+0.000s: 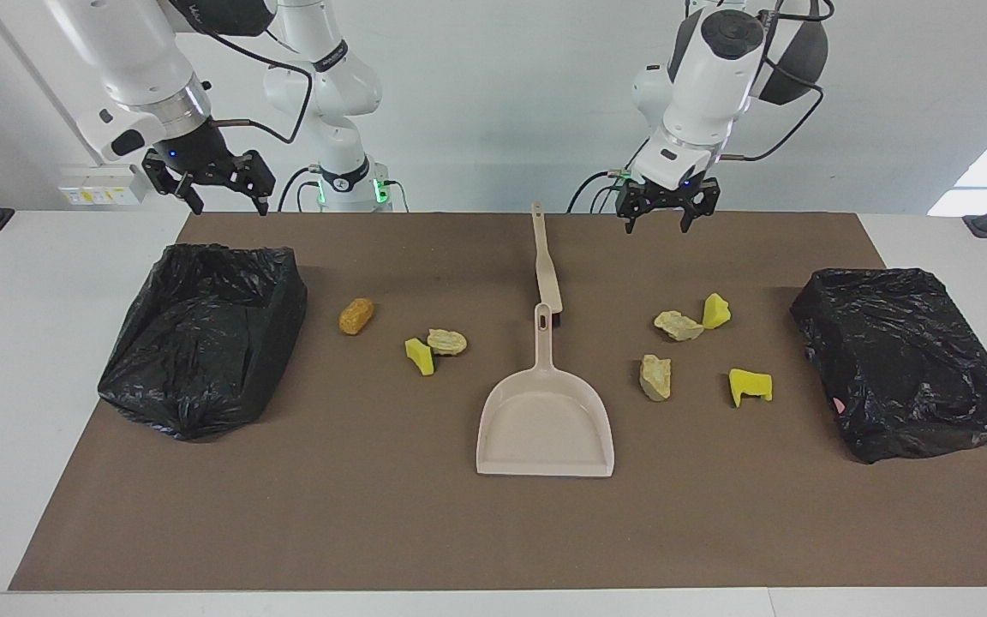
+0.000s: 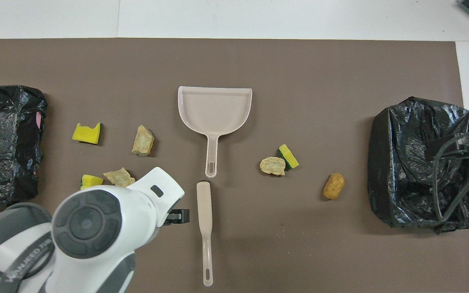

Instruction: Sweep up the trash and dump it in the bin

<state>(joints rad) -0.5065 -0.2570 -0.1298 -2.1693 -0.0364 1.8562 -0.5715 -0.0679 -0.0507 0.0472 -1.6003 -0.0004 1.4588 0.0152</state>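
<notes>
Seven trash scraps lie on the brown mat. An orange-brown lump (image 1: 356,315), a yellow sponge (image 1: 419,356) and a beige lump (image 1: 446,341) lie toward the right arm's end. Two tan lumps (image 1: 678,325) (image 1: 655,377) and two yellow sponges (image 1: 715,310) (image 1: 750,386) lie toward the left arm's end. The beige dustpan (image 1: 545,420) and brush (image 1: 547,266) lie mid-table. My left gripper (image 1: 666,224) hangs open and empty over the mat beside the brush handle. My right gripper (image 1: 218,204) hangs open over the bin at its own end.
A black-bagged bin (image 1: 271,343) stands at the right arm's end and another (image 1: 905,360) at the left arm's end. In the overhead view the left arm (image 2: 88,228) covers the mat beside the brush (image 2: 205,228).
</notes>
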